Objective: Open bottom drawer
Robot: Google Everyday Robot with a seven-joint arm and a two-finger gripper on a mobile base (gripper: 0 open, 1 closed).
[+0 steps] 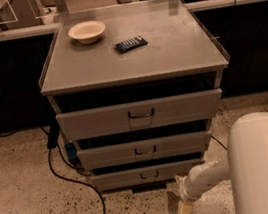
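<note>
The bottom drawer (147, 174) is the narrowest, shallowest grey front of three, just above the floor, with a small dark loop handle (149, 175). It looks closed or nearly so. My gripper (184, 211) hangs on a white arm low at the right, down near the floor. It is in front of and a little right of the bottom drawer, below its handle and apart from it.
The mid-sized drawer (145, 149) and the widest top drawer (140, 114) sit above. On the cabinet top lie a white bowl (86, 32) and a dark packet (131, 43). A black cable (66, 173) runs over the speckled floor at the left. My white arm housing (267, 164) fills the lower right.
</note>
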